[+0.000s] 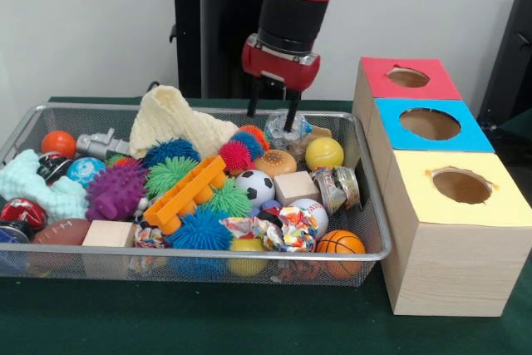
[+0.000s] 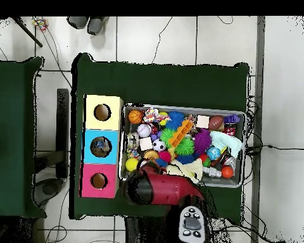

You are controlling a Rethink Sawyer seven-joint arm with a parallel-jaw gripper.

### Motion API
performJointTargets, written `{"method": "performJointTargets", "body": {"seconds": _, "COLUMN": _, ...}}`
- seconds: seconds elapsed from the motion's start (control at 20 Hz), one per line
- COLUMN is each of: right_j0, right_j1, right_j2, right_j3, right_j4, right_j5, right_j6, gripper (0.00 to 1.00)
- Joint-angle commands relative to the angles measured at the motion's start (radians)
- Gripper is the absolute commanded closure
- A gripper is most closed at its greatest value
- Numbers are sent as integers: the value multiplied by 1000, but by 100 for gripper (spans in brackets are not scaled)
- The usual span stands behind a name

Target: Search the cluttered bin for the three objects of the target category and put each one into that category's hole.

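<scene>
The pincer [image 1: 273,120], prongs apart, hangs over the bin's [image 1: 371,205] one-o'clock corner, seemingly to reach the clutter there.

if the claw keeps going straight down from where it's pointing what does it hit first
Probably the clear crinkly wrapper at the bin's far side, right below the open claw; depth is hard to judge, so the yellow ball beside it is possible.

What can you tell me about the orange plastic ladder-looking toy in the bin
The orange ladder-shaped toy looks like hard, glossy plastic: two long rails joined by short rungs. It lies tilted on top of the clutter near the middle of the wire mesh bin, one end low toward the front, the other raised toward the back. It rests on spiky rubber balls, a green one behind it and a blue one below. Nothing grips it.
</scene>
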Motion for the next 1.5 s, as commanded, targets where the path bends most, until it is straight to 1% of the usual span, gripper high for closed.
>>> {"method": "performJointTargets", "body": {"seconds": 0.05, "right_j0": -90, "right_j1": 58, "right_j2": 90, "right_j3": -133, "right_j4": -59, "right_j5": -3, "right_j6": -23, "gripper": 0}}
{"method": "performJointTargets", "body": {"seconds": 0.15, "right_j0": -102, "right_j1": 66, "right_j2": 93, "right_j3": -146, "right_j4": -66, "right_j5": -5, "right_j6": -25, "gripper": 0}}
{"method": "performJointTargets", "body": {"seconds": 0.35, "right_j0": -102, "right_j1": 80, "right_j2": 87, "right_j3": -175, "right_j4": -65, "right_j5": 12, "right_j6": -11, "gripper": 0}}
{"method": "performJointTargets", "body": {"seconds": 0.5, "right_j0": -72, "right_j1": 109, "right_j2": 64, "right_j3": -193, "right_j4": -55, "right_j5": 2, "right_j6": 24, "gripper": 0}}
{"method": "performJointTargets", "body": {"seconds": 0.75, "right_j0": -2, "right_j1": 183, "right_j2": 24, "right_j3": -200, "right_j4": -5, "right_j5": -53, "right_j6": 113, "gripper": 0}}
{"method": "performJointTargets", "body": {"seconds": 0.9, "right_j0": 33, "right_j1": 194, "right_j2": 9, "right_j3": -177, "right_j4": 12, "right_j5": -88, "right_j6": 151, "gripper": 0}}
{"method": "performJointTargets", "body": {"seconds": 1.1, "right_j0": 101, "right_j1": 210, "right_j2": -17, "right_j3": -138, "right_j4": 46, "right_j5": -138, "right_j6": 204, "gripper": 0}}
{"method": "performJointTargets", "body": {"seconds": 1.25, "right_j0": 148, "right_j1": 220, "right_j2": -21, "right_j3": -94, "right_j4": 75, "right_j5": -182, "right_j6": 232, "gripper": 0}}
{"method": "performJointTargets", "body": {"seconds": 1.4, "right_j0": 143, "right_j1": 222, "right_j2": -8, "right_j3": -36, "right_j4": 81, "right_j5": -237, "right_j6": 238, "gripper": 0}}
{"method": "performJointTargets", "body": {"seconds": 1.5, "right_j0": 125, "right_j1": 211, "right_j2": -5, "right_j3": 10, "right_j4": 73, "right_j5": -263, "right_j6": 231, "gripper": 0}}
